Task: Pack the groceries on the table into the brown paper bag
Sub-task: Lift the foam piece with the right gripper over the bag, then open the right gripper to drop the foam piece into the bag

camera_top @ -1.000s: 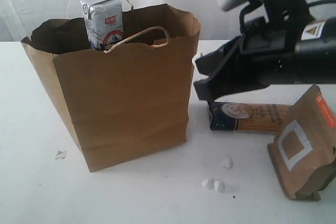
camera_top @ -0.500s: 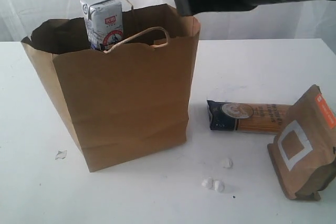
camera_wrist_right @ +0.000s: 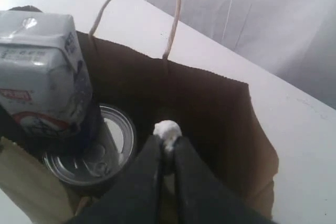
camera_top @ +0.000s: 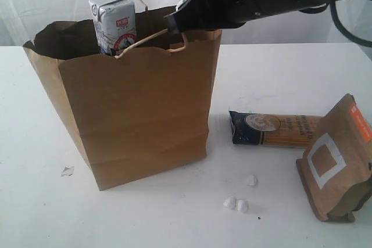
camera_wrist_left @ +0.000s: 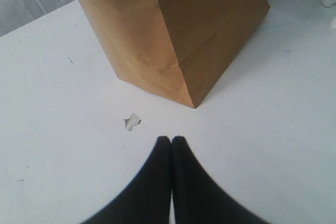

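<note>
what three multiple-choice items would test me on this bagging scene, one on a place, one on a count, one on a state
1. Where is the carton?
A. standing in the bag, top above the rim
B. lying on its side outside it
C. on the floor

2. How many groceries are on the table outside the bag?
A. one
B. two
C. five

3. What state is the right claw in?
A. wide open
B. shut on a small white lump
C. shut on the carton

Answers:
1 A, the right wrist view shows it inside the bag, next to a can.
2 C, the spaghetti packet, the brown pouch and three small white lumps are out there.
3 B, the lump sits pinched between its fingertips above the bag's mouth.
</note>
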### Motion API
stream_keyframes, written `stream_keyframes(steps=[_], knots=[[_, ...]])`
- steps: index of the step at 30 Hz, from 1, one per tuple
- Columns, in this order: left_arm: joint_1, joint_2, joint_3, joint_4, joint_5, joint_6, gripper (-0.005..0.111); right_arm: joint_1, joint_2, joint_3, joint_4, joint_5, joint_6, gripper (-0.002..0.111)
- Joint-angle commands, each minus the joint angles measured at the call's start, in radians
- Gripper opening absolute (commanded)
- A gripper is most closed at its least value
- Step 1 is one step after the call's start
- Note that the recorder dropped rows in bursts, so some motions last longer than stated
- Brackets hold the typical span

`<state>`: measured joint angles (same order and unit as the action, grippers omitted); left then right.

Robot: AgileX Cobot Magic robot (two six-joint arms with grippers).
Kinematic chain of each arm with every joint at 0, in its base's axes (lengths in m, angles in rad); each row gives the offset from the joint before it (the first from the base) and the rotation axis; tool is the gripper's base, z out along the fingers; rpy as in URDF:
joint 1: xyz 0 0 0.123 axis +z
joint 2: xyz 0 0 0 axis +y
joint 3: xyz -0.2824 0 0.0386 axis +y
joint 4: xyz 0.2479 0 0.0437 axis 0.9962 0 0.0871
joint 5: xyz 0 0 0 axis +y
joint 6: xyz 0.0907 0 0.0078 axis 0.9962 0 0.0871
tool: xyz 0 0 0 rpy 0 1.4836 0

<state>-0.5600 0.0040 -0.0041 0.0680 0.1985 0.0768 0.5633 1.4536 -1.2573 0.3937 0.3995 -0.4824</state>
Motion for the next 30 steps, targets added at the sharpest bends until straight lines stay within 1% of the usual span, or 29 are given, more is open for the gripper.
stream_keyframes(steps=[1, 4, 7, 12, 15, 20, 23, 26, 30], knots=[[-0.001, -0.004, 0.004, -0.003, 0.001, -0.002, 0.0, -0.006, -0.002, -0.011, 0.006, -0.006, 0.016, 0.02], [-0.001, -0.004, 0.004, -0.003, 0.001, -0.002, 0.0, -0.006, -0.002, -0.011, 0.006, 0.001, 0.016, 0.032], [-0.001, -0.004, 0.004, -0.003, 0.001, -0.002, 0.0, -0.006, -0.007, -0.011, 0.006, 0.001, 0.016, 0.037], [-0.001, -0.004, 0.004, -0.003, 0.001, -0.002, 0.0, -0.006, -0.046, -0.011, 0.006, 0.003, 0.016, 0.037], [-0.001, -0.004, 0.004, -0.003, 0.001, -0.002, 0.0, -0.006, -0.091, -0.011, -0.014, 0.04, 0.019, 0.037], [-0.001, -0.004, 0.004, -0.003, 0.001, -0.002, 0.0, -0.006, -0.174, -0.009, -0.116, 0.091, 0.083, 0.037], [-0.001, -0.004, 0.004, -0.003, 0.001, -0.002, 0.0, -0.011, -0.227, -0.009, -0.265, 0.115, 0.223, 0.037], [-0.001, -0.004, 0.004, -0.003, 0.001, -0.002, 0.0, -0.035, -0.282, -0.009, -0.403, 0.198, 0.41, 0.037], [-0.001, -0.004, 0.004, -0.003, 0.001, -0.002, 0.0, -0.037, -0.356, -0.009, -0.504, 0.339, 0.515, 0.037]])
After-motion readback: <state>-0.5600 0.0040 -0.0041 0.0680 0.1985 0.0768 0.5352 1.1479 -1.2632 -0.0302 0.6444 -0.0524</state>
